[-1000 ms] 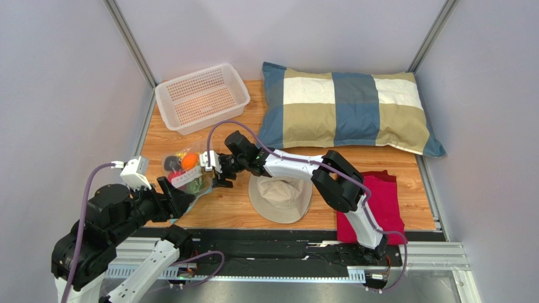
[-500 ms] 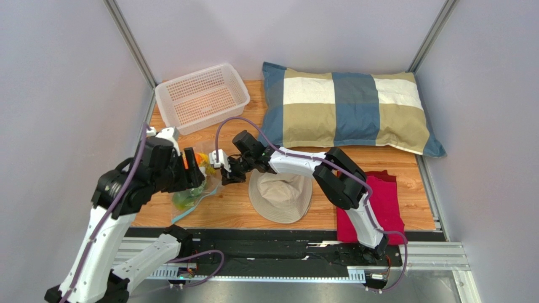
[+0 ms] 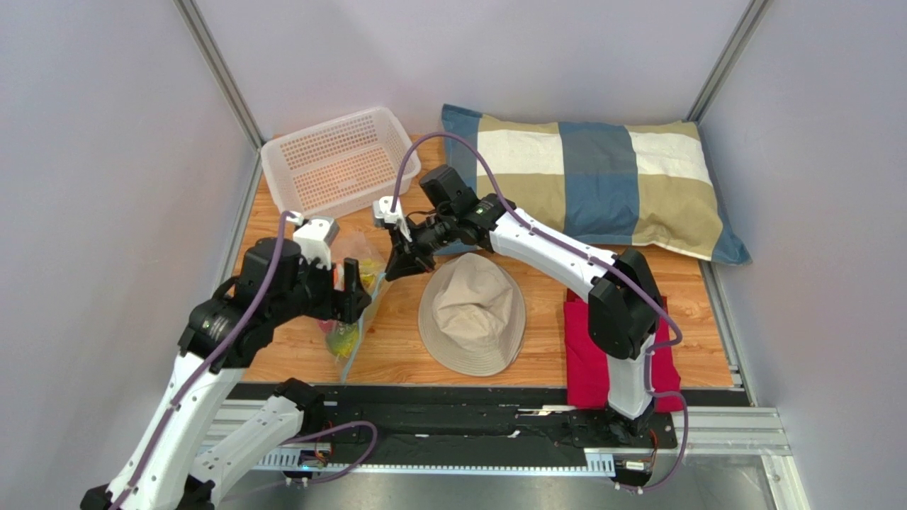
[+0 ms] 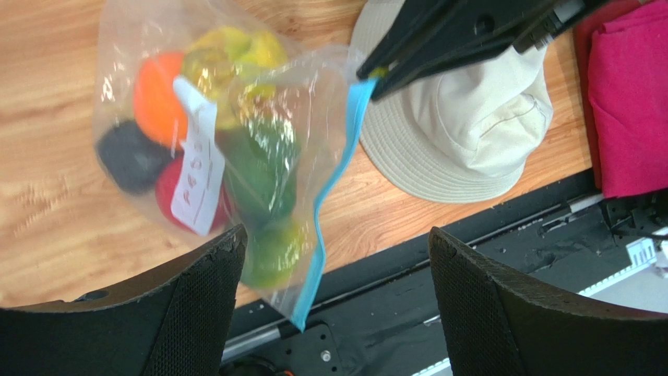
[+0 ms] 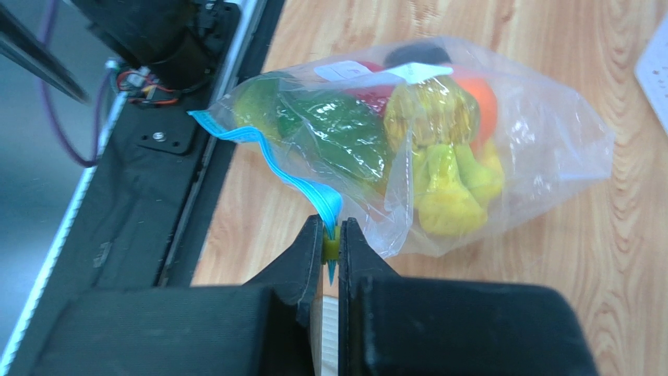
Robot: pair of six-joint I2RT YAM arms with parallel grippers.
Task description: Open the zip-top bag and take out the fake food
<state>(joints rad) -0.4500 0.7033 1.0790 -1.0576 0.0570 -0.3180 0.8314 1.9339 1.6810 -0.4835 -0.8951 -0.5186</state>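
Note:
The zip-top bag rests on the wooden table, its light blue zip strip running down one side. Inside lies the fake food: an orange, yellow bananas, a green piece, and a red and a dark piece behind the white label. My right gripper is shut on the upper end of the zip strip, at a small yellow-green tab. My left gripper stands wide open, its fingers on either side of the bag's lower corner.
A beige hat lies just right of the bag, and a folded red cloth beyond it. A white mesh basket stands at the back left and a checked pillow at the back. The black rail edges the table's near side.
My right gripper has shut on the zip end and drawn it up and back-right, lifting the bag's zip edge. The left arm has swung right over the bag and its jaws have widened.

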